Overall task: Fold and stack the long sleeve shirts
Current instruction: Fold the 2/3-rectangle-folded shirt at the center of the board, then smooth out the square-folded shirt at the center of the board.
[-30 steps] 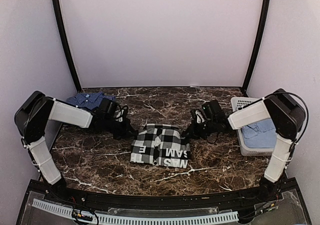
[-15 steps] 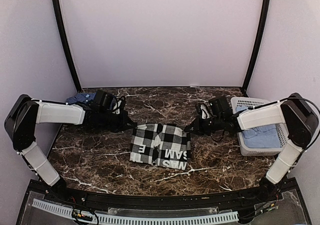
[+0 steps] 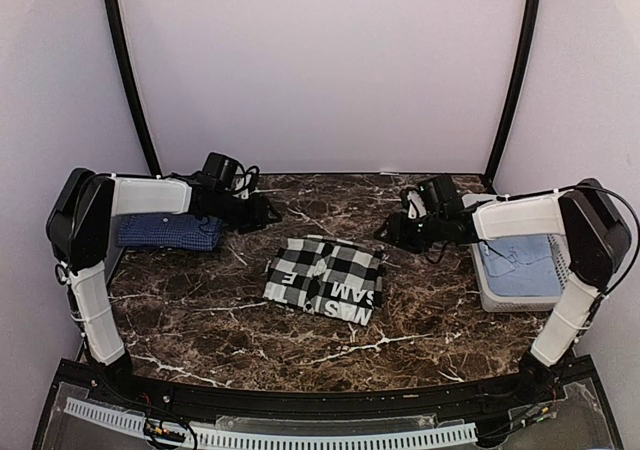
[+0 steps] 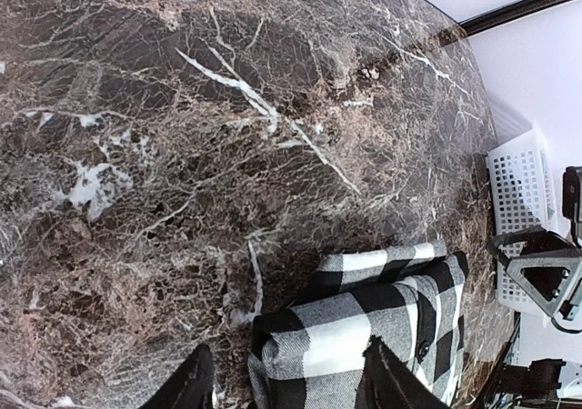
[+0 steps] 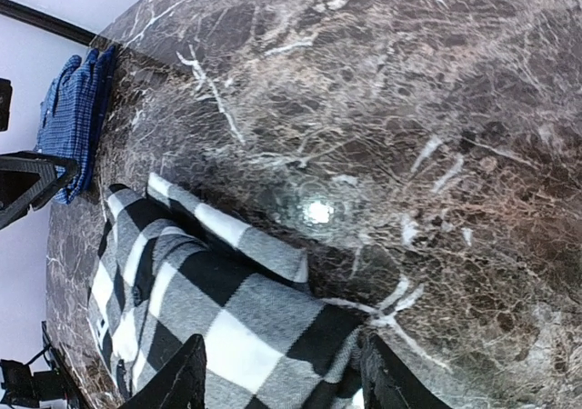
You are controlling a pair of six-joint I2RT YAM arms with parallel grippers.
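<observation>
Because it is only cloth, the black-and-white checked shirt [image 3: 325, 285] should be light, limp and quick to rumple, with nothing stiff in it but the collar and buttons. It lies folded into a rough, slightly skewed rectangle in the middle of the desk [image 3: 200, 320]. To my eye the safe hold is at two corners of one edge, each pinch taking every layer, so the fold does not spill open when lifted. It would probably drag a little on the marbled top rather than slide.

The dark blue shirt [image 3: 165, 232], equally soft, sits folded at the left side of the desk, well apart from the checked one.

Just beyond the checked shirt's far corners hang the left gripper [image 3: 270, 213] and the right gripper [image 3: 383, 234]. Each wrist view shows its fingers [image 4: 193, 382] parted, with nothing between them and the shirt's edge lying below.

Counting: two shirts on the desk, one checked and one blue. One white basket [image 3: 480, 207] stands at the right, with one pale blue garment [image 3: 520, 265] inside; whether that is a shirt too, I cannot tell.
</observation>
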